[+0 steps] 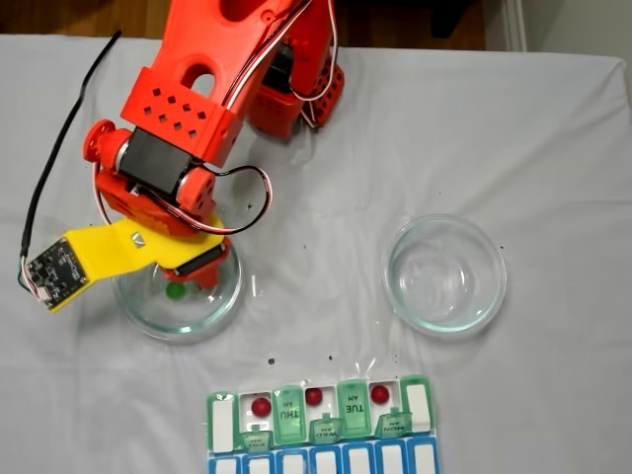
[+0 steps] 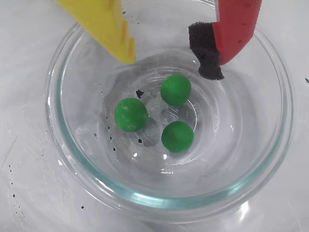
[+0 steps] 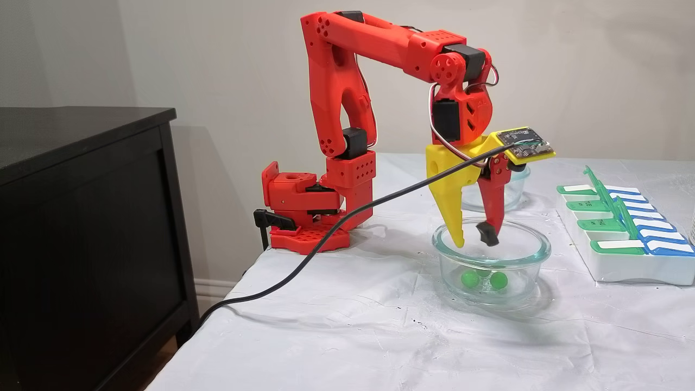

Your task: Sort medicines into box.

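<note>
Three bright green pills point(image 2: 175, 89) point(image 2: 131, 114) point(image 2: 177, 136) lie in the bottom of a clear glass dish point(image 2: 63, 159); one shows as a green pill point(image 1: 176, 290) from above and two as green pills point(image 3: 470, 279) from the side. My gripper point(image 2: 171, 60) hangs open just inside the dish rim, above the pills, touching none. Its yellow finger point(image 2: 108, 29) and red finger with a black pad point(image 2: 207, 48) stand apart. The box point(image 1: 222, 420) lies at the table's near edge with lids raised. Three dark red pills point(image 1: 261, 406) point(image 1: 314, 396) point(image 1: 380, 394) sit in separate compartments.
A second, empty glass dish point(image 1: 446, 274) stands right of the arm in the fixed view from above. A black cable point(image 3: 326, 239) trails from the wrist camera board off the table's edge. A dark cabinet point(image 3: 81, 217) stands beside the table. Small dark specks dot the white cloth.
</note>
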Robot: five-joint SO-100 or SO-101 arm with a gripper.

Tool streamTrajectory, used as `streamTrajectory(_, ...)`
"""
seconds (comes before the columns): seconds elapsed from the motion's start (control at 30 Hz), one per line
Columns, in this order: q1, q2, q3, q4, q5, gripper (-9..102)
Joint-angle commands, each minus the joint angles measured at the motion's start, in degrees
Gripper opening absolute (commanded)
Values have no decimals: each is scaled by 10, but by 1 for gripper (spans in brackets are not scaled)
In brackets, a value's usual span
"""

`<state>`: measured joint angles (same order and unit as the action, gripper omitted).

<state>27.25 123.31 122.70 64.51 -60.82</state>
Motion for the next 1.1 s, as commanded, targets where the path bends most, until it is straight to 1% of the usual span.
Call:
streamTrajectory(0.0, -2, 45, -4, -18, 42, 27)
streamTrajectory(0.3, 4, 47, 10, -25, 76, 26)
streamTrajectory(0.53, 9, 28, 11, -25, 64, 25)
streamTrajectory(1.07, 12, 25, 57, -74, 55, 24)
